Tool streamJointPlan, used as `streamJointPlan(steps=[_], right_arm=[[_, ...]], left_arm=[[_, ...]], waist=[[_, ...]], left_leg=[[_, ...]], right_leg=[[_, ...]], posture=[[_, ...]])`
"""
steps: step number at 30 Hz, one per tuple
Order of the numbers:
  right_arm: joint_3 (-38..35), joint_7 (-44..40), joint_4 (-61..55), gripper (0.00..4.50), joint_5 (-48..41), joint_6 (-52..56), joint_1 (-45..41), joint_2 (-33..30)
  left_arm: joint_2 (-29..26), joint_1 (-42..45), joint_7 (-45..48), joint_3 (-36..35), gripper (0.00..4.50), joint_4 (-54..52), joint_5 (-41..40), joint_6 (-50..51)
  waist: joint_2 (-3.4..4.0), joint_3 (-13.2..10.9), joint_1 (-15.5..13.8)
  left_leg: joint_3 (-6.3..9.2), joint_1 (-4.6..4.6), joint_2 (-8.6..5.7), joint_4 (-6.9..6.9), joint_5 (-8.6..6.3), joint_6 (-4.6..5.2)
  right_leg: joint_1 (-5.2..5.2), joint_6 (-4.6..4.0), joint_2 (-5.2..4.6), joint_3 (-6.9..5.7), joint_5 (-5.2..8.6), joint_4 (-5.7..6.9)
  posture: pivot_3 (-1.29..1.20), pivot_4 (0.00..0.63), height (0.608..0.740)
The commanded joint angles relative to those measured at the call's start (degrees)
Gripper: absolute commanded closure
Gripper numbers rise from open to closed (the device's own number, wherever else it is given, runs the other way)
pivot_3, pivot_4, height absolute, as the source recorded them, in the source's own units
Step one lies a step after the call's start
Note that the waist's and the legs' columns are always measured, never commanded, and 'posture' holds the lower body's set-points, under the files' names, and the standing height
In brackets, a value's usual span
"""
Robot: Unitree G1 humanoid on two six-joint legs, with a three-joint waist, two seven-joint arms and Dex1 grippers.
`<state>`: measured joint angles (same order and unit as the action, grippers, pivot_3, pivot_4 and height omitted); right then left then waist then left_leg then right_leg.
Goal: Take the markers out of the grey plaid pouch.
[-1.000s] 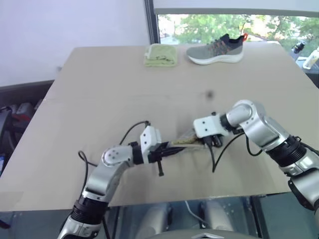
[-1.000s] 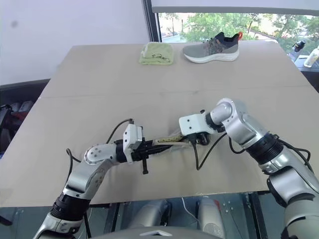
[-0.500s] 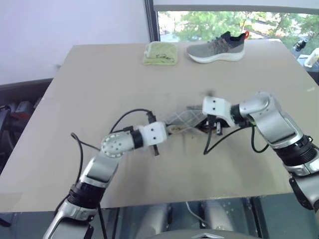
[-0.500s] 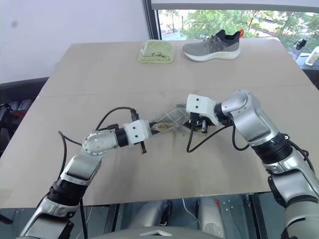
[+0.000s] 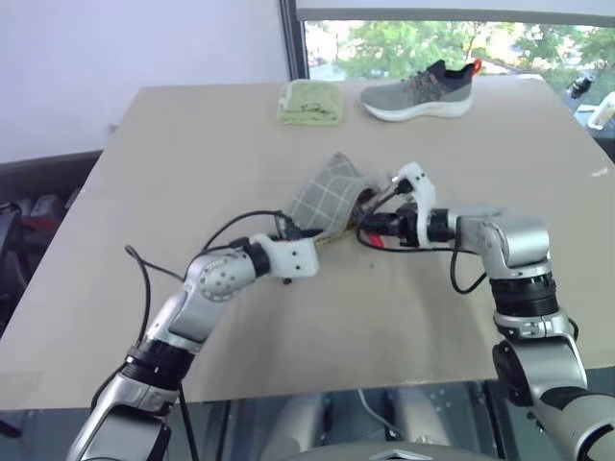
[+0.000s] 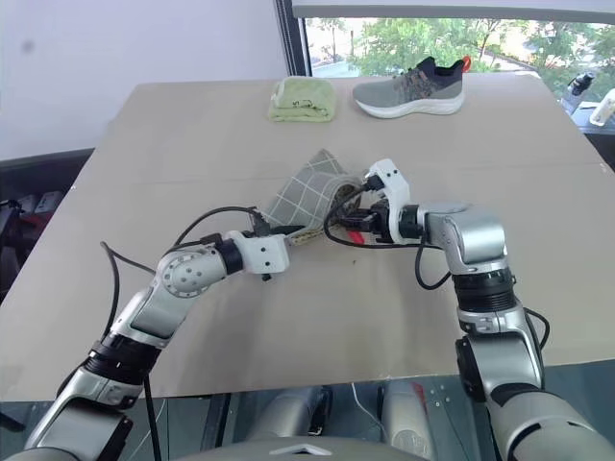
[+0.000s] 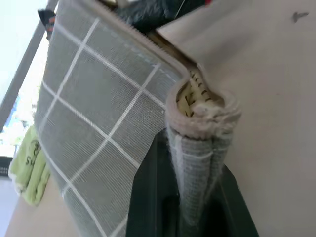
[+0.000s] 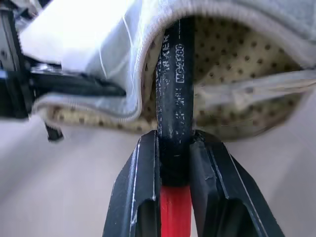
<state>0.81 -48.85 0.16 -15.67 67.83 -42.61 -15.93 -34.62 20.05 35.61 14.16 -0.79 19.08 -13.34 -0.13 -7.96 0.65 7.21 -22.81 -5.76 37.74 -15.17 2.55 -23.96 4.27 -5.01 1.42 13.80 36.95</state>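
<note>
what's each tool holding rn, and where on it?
Left tool: shut on the grey plaid pouch, pinching its bunched end corner by the zipper. Right tool: shut on a marker at its black barrel near the red end, the rest inside the pouch mouth.

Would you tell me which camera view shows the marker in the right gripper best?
The right wrist view: the marker, dark-bodied with a red end, sits clamped in the right gripper at the grey plaid pouch mouth. Both eye views show a small red tip.

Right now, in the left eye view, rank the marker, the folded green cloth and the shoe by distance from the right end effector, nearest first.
1. The marker: clamped in the right end effector, at the pouch mouth.
2. The shoe: far edge, near the window.
3. The folded green cloth: far edge, left of the shoe.
</note>
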Motion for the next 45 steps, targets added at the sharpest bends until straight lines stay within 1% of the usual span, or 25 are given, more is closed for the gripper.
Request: streamJointPlan(steps=[1, 5, 8, 12, 17, 19, 20, 21, 24, 28, 31, 33, 34, 35, 36, 37, 39, 42, 44, 45], right_arm=[[3.93, -2.37, -3.37, 4.16, -0.76, -3.24, -0.42, -5.79], [12.52, -7.99, -5.02, 4.16, 3.53, -13.09, 2.04, -18.15], [16.36, -9.84, -5.01, 4.16, 7.14, -18.81, 3.69, -25.67], [14.78, -8.35, -3.67, 4.16, 9.49, -22.44, 5.42, -30.98], [11.19, -6.96, -1.98, 4.16, 10.04, -24.69, 8.74, -35.15], [10.07, -7.46, -2.69, 3.16, 9.22, -24.94, 10.49, -35.99], [9.36, -6.91, -3.14, 2.81, 9.12, -25.08, 11.13, -35.97], [8.76, -6.26, -3.39, 2.38, 9.20, -25.26, 11.44, -35.81], [6.14, -4.24, -3.72, 0.89, 8.21, -25.45, 11.17, -34.16], [2.52, -4.66, -7.16, 0.89, 4.00, -23.60, 11.24, -32.59], [-0.96, -6.33, -13.19, 0.85, -2.18, -20.60, 13.33, -31.44], [-2.82, -6.45, -15.79, 0.85, -5.39, -19.32, 14.24, -30.51], [-4.57, -6.68, -18.81, 0.85, -8.48, -18.95, 15.77, -29.20], [-5.78, -6.71, -20.97, 0.85, -10.72, -18.70, 16.89, -28.34], [-6.64, -6.68, -23.35, 0.85, -12.47, -18.47, 18.32, -27.76], [-7.56, -6.80, -25.74, 0.85, -14.59, -17.68, 20.34, -27.34], [-8.79, -6.87, -28.84, 0.85, -17.11, -17.18, 24.32, -27.44], [-11.06, -8.08, -29.95, 0.85, -19.23, -20.09, 32.59, -26.98], [-12.78, -9.66, -27.35, 0.85, -19.23, -23.39, 38.17, -26.61], [-13.46, -10.68, -25.59, 0.85, -18.98, -25.41, 40.53, -26.64]], left_arm=[[-0.73, 0.55, -1.58, -0.51, 4.50, 0.69, 1.63, -0.96], [-2.65, 0.24, -3.92, -3.16, 4.50, 3.30, 2.98, 0.26], [-4.40, 0.05, -5.69, -5.10, 4.50, 4.91, 3.08, 0.34], [-6.74, -1.70, -6.78, -8.69, 4.50, 5.20, 1.66, 0.61], [-9.08, -6.76, -6.35, -12.98, 4.50, 3.76, -0.93, 0.62], [-10.01, -9.02, -6.05, -14.39, 4.50, 3.12, -1.68, 0.61], [-10.47, -10.17, -5.93, -15.12, 4.50, 2.82, -2.13, 0.64], [-10.88, -11.13, -5.83, -15.75, 4.50, 2.64, -2.58, 0.55], [-11.64, -13.27, -5.80, -17.02, 4.50, 1.96, -3.40, 0.44], [-11.90, -15.14, -6.10, -19.12, 4.50, 1.09, -5.24, 0.71], [-11.67, -16.90, -6.15, -22.31, 3.57, 0.02, -8.23, 2.13], [-11.95, -17.81, -6.14, -23.39, 2.62, -0.30, -8.70, 2.60], [-11.76, -18.90, -7.15, -25.36, 2.32, 0.13, -9.20, 3.03], [-11.59, -19.67, -7.90, -26.78, 1.70, 0.42, -9.56, 3.37], [-11.16, -20.72, -8.36, -28.45, 1.23, 0.52, -10.52, 3.66], [-9.37, -22.46, -6.91, -30.71, 0.89, -0.75, -15.59, 4.55], [-6.11, -26.29, -2.85, -33.78, 0.03, -4.98, -26.07, 8.12], [-2.96, -35.59, 2.22, -36.21, 0.03, -16.31, -40.82, 19.49], [-1.69, -41.91, 2.72, -37.01, 0.03, -24.01, -47.44, 25.73], [-1.04, -44.76, 2.30, -37.40, 0.03, -27.28, -49.37, 27.86]], waist=[[0.01, 0.00, 0.03], [0.01, -0.01, 0.11], [0.01, -0.01, 0.17], [0.00, -0.01, 0.26], [0.00, -0.01, -0.02], [0.00, -0.01, -0.06], [0.00, -0.01, -0.07], [0.00, -0.01, -0.07], [0.01, -0.01, 0.02], [0.01, -0.02, 0.00], [0.01, -0.02, -0.04], [0.01, -0.01, -0.08], [0.00, -0.01, -0.11], [-0.02, 0.00, -0.13], [-0.01, 0.00, -0.13], [-0.01, 0.00, -0.19], [-0.01, 0.00, -0.18], [-0.05, 0.02, -0.19], [-0.19, 0.06, -0.34], [-0.21, 0.05, -0.43]], left_leg=[[0.01, 0.00, 0.01, 0.00, 0.00, 0.00], [-0.01, 0.00, 0.01, 0.01, 0.00, 0.00], [-0.04, 0.00, 0.03, 0.01, 0.00, 0.00], [-0.10, 0.00, 0.08, 0.00, 0.00, 0.00], [-0.12, 0.00, 0.09, -0.01, 0.00, 0.00], [-0.13, -0.01, 0.09, -0.01, 0.00, 0.00], [-0.12, -0.01, 0.09, -0.02, -0.01, 0.00], [-0.12, -0.01, 0.09, -0.02, -0.01, 0.00], [-0.14, 0.00, 0.10, -0.03, 0.00, 0.00], [-0.14, 0.04, 0.13, -0.03, -0.01, 0.00], [-0.14, 0.02, 0.14, -0.10, -0.01, 0.01], [-0.13, 0.02, 0.14, -0.15, -0.01, 0.01], [-0.13, 0.02, 0.14, -0.16, -0.01, 0.01], [-0.13, 0.01, 0.13, -0.17, -0.01, 0.01], [-0.13, 0.02, 0.14, -0.19, -0.01, 0.01], [-0.13, 0.03, 0.14, -0.22, -0.01, 0.01], [-0.15, 0.04, 0.15, -0.27, -0.02, 0.02], [-0.15, 0.06, 0.14, -0.24, -0.04, 0.06], [-0.16, 0.07, 0.13, -0.22, -0.05, 0.07], [-0.11, 0.08, 0.14, -0.22, -0.06, 0.09]], right_leg=[[0.00, 0.00, 0.00, -0.01, 0.00, 0.01], [-0.03, 0.00, 0.00, -0.03, 0.00, 0.03], [-0.05, 0.01, 0.00, -0.01, 0.00, 0.04], [-0.08, 0.01, -0.04, 0.05, 0.00, 0.04], [-0.08, 0.01, -0.11, 0.07, 0.00, 0.02], [-0.08, 0.01, -0.12, 0.08, 0.00, 0.00], [-0.08, 0.00, -0.13, 0.08, 0.00, 0.00], [-0.08, 0.00, -0.13, 0.08, 0.00, 0.00], [-0.07, 0.00, -0.14, 0.10, 0.00, 0.02], [-0.06, 0.00, -0.11, 0.10, 0.00, 0.05], [-0.08, 0.00, -0.12, 0.12, 0.00, -0.01], [-0.07, 0.00, -0.12, 0.10, 0.00, -0.07], [-0.06, 0.00, -0.13, 0.10, 0.00, -0.08], [-0.06, 0.00, -0.14, 0.10, 0.00, -0.09], [-0.05, 0.00, -0.13, 0.10, 0.00, -0.10], [-0.06, 0.00, -0.13, 0.10, 0.00, -0.11], [-0.06, 0.00, -0.15, 0.12, 0.00, -0.14], [0.05, 0.00, -0.22, 0.12, 0.00, -0.20], [0.08, 0.00, -0.23, 0.13, 0.00, -0.20], [0.14, 0.00, -0.23, 0.20, 0.00, -0.22]], posture=[[0.00, 0.150, 0.740], [0.00, 0.150, 0.740], [0.00, 0.150, 0.740], [0.00, 0.150, 0.740], [0.00, 0.150, 0.740], [0.00, 0.150, 0.740], [0.00, 0.150, 0.740], [0.00, 0.150, 0.740], [0.00, 0.150, 0.740], [0.00, 0.150, 0.740], [0.00, 0.150, 0.740], [0.00, 0.150, 0.740], [0.00, 0.150, 0.740], [0.00, 0.150, 0.740], [0.00, 0.150, 0.740], [0.00, 0.150, 0.740], [0.00, 0.150, 0.740], [0.00, 0.150, 0.740], [0.00, 0.150, 0.740], [0.00, 0.150, 0.740]])
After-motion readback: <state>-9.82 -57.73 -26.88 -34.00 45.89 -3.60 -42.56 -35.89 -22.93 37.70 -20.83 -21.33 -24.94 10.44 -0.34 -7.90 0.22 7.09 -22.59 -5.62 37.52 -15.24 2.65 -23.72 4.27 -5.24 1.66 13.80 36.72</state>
